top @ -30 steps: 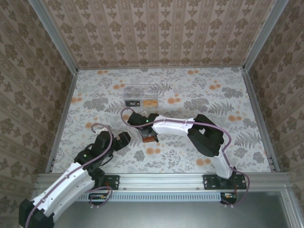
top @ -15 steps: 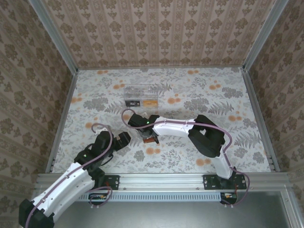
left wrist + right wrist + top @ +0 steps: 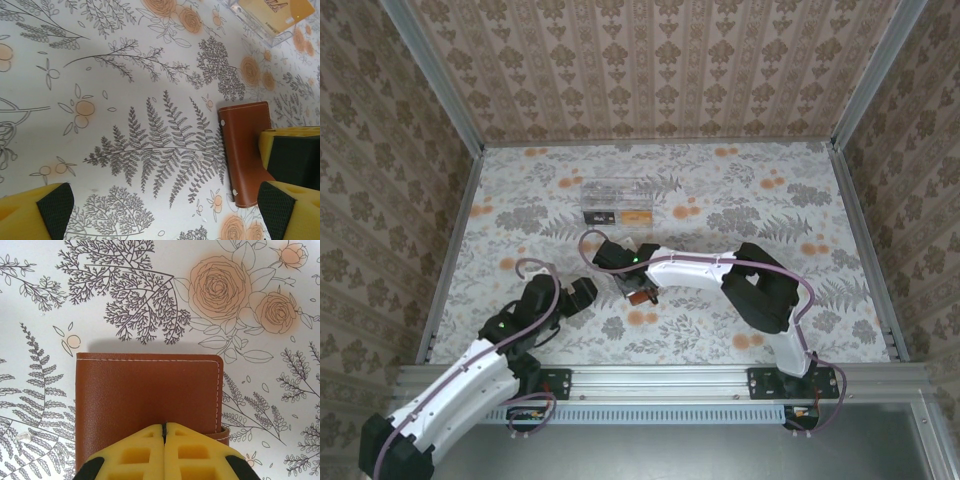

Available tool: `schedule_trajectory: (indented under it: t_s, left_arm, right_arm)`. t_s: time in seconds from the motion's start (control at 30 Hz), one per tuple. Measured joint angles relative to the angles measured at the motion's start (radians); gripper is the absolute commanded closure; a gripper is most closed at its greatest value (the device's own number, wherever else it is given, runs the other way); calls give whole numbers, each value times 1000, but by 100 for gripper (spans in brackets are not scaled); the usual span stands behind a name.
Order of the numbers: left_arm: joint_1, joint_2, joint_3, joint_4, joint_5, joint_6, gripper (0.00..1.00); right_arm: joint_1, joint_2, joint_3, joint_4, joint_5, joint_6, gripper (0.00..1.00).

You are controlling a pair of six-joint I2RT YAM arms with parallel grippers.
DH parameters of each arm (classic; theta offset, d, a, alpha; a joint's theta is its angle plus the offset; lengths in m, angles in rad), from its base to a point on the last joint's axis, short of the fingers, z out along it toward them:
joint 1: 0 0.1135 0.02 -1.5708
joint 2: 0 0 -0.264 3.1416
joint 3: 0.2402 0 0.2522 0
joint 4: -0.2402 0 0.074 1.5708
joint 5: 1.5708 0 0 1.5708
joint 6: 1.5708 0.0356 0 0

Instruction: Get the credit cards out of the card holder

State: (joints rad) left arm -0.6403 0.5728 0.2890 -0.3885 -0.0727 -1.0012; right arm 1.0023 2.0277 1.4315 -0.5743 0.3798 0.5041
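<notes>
The card holder (image 3: 145, 395) is a rust-brown leather wallet, folded shut and flat on the flowered table, with a small strap at its right edge. The credit cards are hidden. My right gripper (image 3: 164, 427) is shut, its yellow fingertips pressed together on top of the cover with nothing between them. From above, the right gripper (image 3: 628, 282) covers most of the card holder (image 3: 641, 297). My left gripper (image 3: 165, 210) is open just left of the card holder (image 3: 245, 150) and not touching it. It appears in the top view too, as the left gripper (image 3: 582, 293).
A clear plastic box (image 3: 617, 201) with an orange card inside stands behind the card holder, and its corner is the clear box (image 3: 272, 15) in the left wrist view. Patterned walls enclose the table (image 3: 770, 210) on three sides.
The right gripper's jaws have closed from part open to fully shut over the card holder. The left gripper has edged slightly right, toward the holder.
</notes>
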Motion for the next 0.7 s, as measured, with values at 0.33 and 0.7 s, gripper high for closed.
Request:
schedule_trajectory:
  t_s: [0.33, 0.7]
  left_arm:
    - [-64, 179, -2, 252, 64, -67, 56]
    - [-73, 402, 0, 436, 109, -121, 100]
  right_arm:
    - [0, -54, -34, -2, -34, 5, 100]
    - [0, -91, -85, 0, -40, 5, 100]
